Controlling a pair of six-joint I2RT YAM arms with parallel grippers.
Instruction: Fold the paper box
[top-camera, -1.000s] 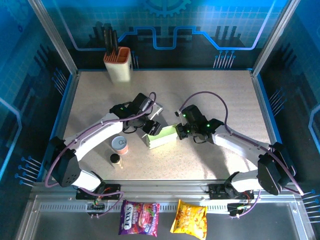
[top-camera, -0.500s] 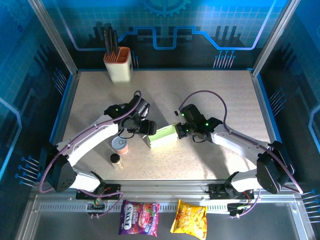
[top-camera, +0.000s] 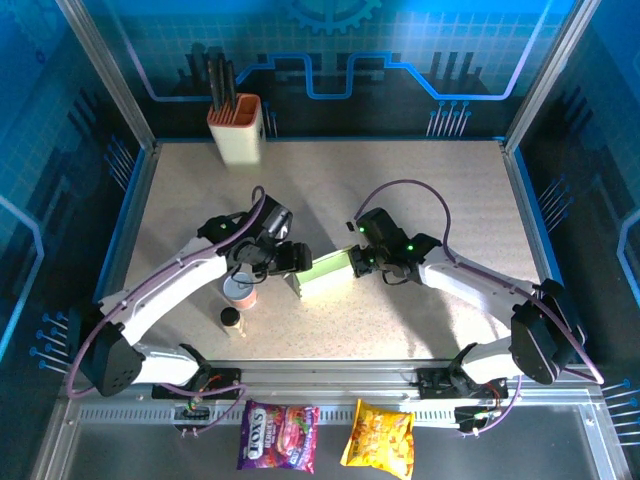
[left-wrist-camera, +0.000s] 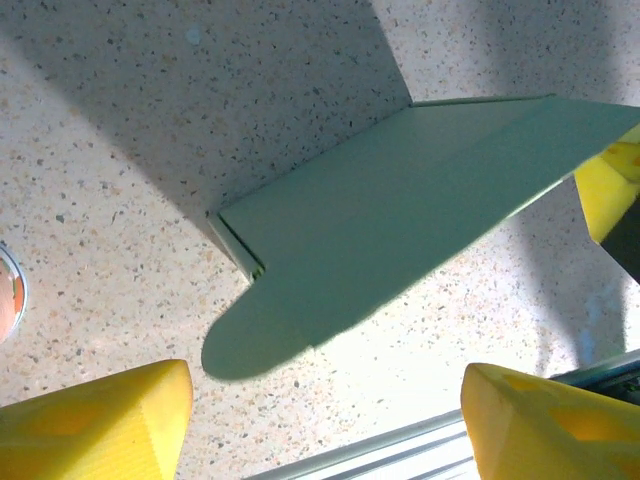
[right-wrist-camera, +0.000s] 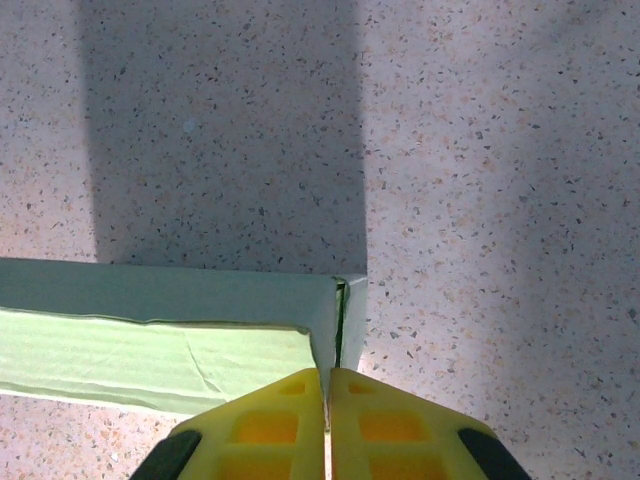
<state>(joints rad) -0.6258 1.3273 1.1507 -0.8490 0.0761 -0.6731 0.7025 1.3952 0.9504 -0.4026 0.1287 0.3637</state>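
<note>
Left tool (top-camera: 292, 258) drew back leftward off paper box (top-camera: 326, 272); box looks unchanged.

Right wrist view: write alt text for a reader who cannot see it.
The yellow right gripper, shut, pinches the end of a pale green paper box at the bottom of the picture. The paper box stretches away to the left across a speckled table.

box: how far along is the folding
Done: the box already looks like a squared tube. In hand: the right pincer is shut on its right end, and the open left pincer faces the other end. Left: the rounded flap sticks up, untucked.
</note>
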